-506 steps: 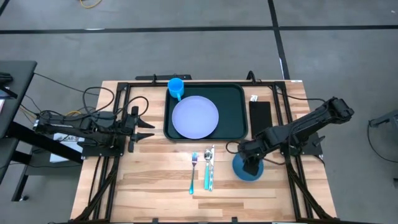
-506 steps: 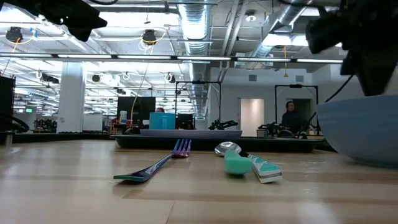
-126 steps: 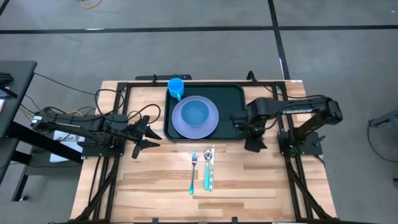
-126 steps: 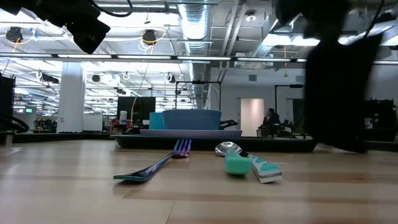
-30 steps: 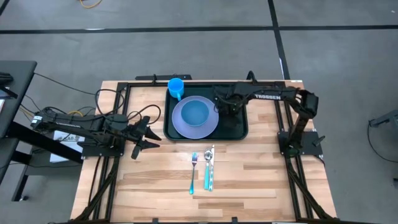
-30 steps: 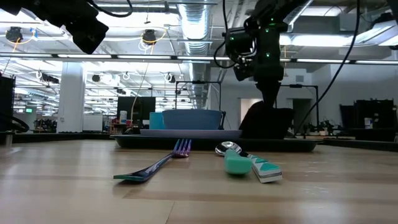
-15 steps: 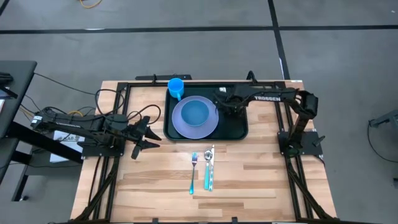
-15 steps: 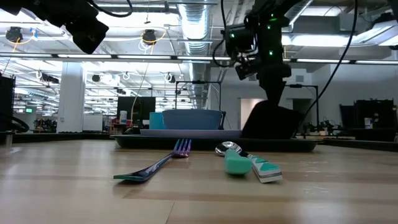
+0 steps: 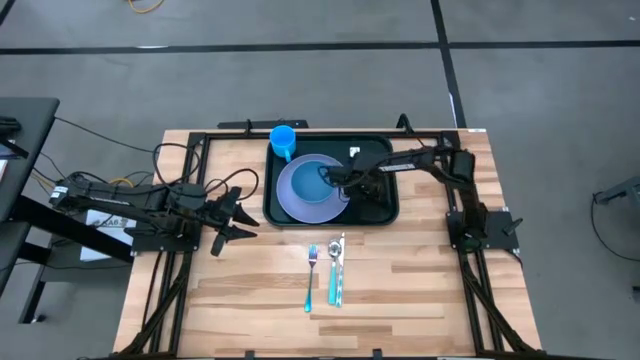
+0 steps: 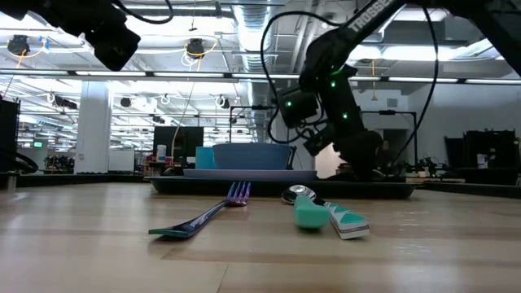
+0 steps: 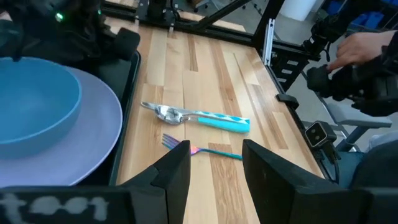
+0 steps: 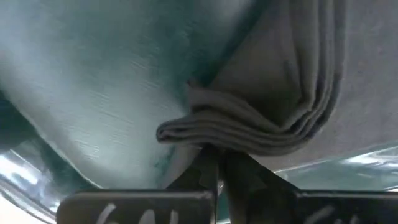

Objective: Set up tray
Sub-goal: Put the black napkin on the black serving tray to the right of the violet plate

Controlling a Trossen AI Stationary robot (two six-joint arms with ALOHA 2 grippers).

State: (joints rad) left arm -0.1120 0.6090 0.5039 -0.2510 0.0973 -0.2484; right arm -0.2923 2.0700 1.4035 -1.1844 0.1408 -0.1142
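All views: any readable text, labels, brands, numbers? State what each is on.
No text reads cleanly.
White lettering on the right arm, low view: too blurred to read.
White letters on the left gripper housing: blurred, unreadable.
White label on the left arm's base: too small to read.

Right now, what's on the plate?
A blue bowl sits on the plate, inside the tray. The right pincer partly covers the plate's right rim.
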